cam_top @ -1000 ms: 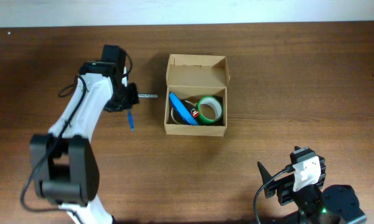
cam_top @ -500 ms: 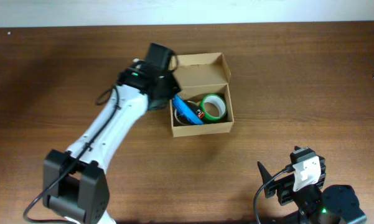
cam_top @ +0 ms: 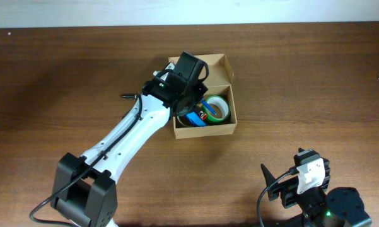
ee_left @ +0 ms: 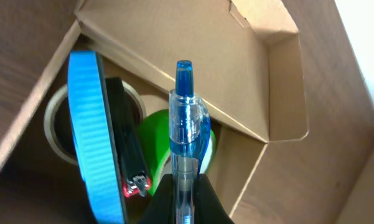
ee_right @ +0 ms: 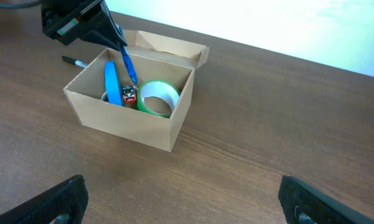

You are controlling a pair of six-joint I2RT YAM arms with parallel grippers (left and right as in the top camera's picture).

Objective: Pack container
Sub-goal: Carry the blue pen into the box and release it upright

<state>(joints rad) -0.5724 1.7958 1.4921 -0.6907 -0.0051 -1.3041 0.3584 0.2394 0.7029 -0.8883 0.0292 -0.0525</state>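
The tan cardboard container (cam_top: 205,130) stands open at mid-table, its flap lid up at the back. It also shows in the right wrist view (ee_right: 126,127) and the left wrist view (ee_left: 236,81). Inside are a green tape roll (cam_top: 217,108), a blue roll on edge (ee_left: 90,137), a black-and-red item (ee_left: 129,171) and a tan roll (ee_left: 53,124). My left gripper (cam_top: 190,103) hovers over the box's left half, shut on a blue pen (ee_left: 185,137) that points down into the box (ee_right: 128,66). My right gripper (ee_right: 180,205) is open and empty, raised at the near right.
A black pen (cam_top: 131,96) lies on the wooden table just left of the box, also seen in the right wrist view (ee_right: 74,61). The right arm's gripper and wrist show at the bottom right corner.
My left arm has swung right from the table beside the box to above it, carrying the blue pen. The box has shifted slightly. The right arm has not moved.
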